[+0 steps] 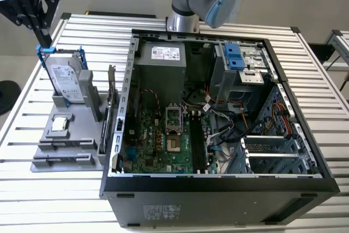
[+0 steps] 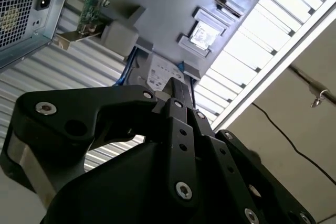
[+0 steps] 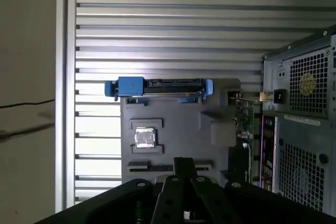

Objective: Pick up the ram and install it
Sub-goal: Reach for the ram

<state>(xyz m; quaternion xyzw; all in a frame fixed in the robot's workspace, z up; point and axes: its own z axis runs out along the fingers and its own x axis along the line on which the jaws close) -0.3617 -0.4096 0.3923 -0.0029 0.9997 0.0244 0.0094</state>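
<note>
the exterior view looks down from high up and far off on the grey tray (image 1: 82,135), with the open computer case (image 1: 218,200) just beside it. the first wrist view looks straight down on the tray (image 3: 178,124). the second wrist view sees the tray (image 2: 157,3) at a slant. all three share it.

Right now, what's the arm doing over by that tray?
The Universal Robots arm's gripper hangs above the grey parts tray, which sits at the exterior view's left beside the open computer case. Its jaws look shut, and I can't see anything held in them. On the tray, the hard drive stands upright in its blue bracket and the processor chip lies flat. I can't pick out the ram with certainty, and no pick-up shows yet.
</note>
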